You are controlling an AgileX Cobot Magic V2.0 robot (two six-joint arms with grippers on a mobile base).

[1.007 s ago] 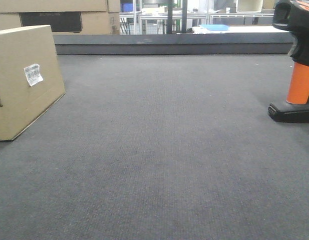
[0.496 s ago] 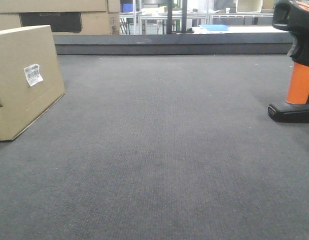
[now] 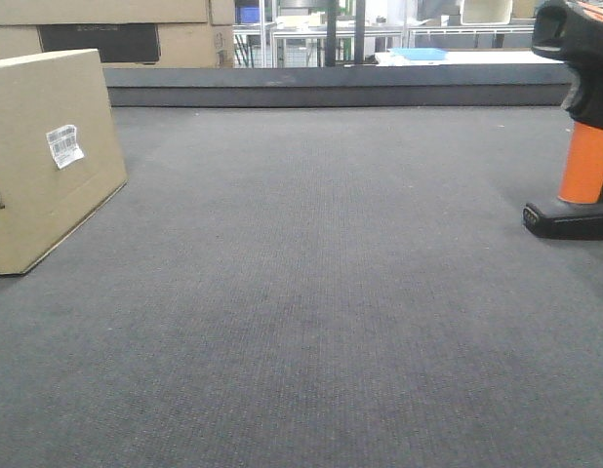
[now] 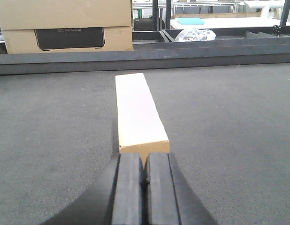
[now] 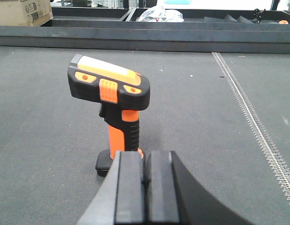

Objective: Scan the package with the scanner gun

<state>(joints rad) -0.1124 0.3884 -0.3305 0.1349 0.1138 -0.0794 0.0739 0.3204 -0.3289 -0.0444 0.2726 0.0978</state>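
Note:
A tan cardboard package (image 3: pixel 48 156) with a white barcode label (image 3: pixel 63 144) stands on the grey mat at the far left. In the left wrist view its narrow top (image 4: pixel 138 112) runs away from my left gripper (image 4: pixel 145 161), which is shut and empty just behind its near end. An orange-and-black scanner gun (image 3: pixel 580 127) stands upright on its base at the far right. In the right wrist view the scanner gun (image 5: pixel 112 103) stands just ahead of my right gripper (image 5: pixel 144 159), which is shut and empty. Neither gripper shows in the front view.
A dark raised ledge (image 3: pixel 331 86) bounds the mat at the back. Cardboard boxes (image 3: pixel 116 29) and shelving stand beyond it. A stitched seam (image 5: pixel 250 117) runs along the mat right of the scanner. A crumpled plastic bag (image 4: pixel 194 34) lies behind the ledge.

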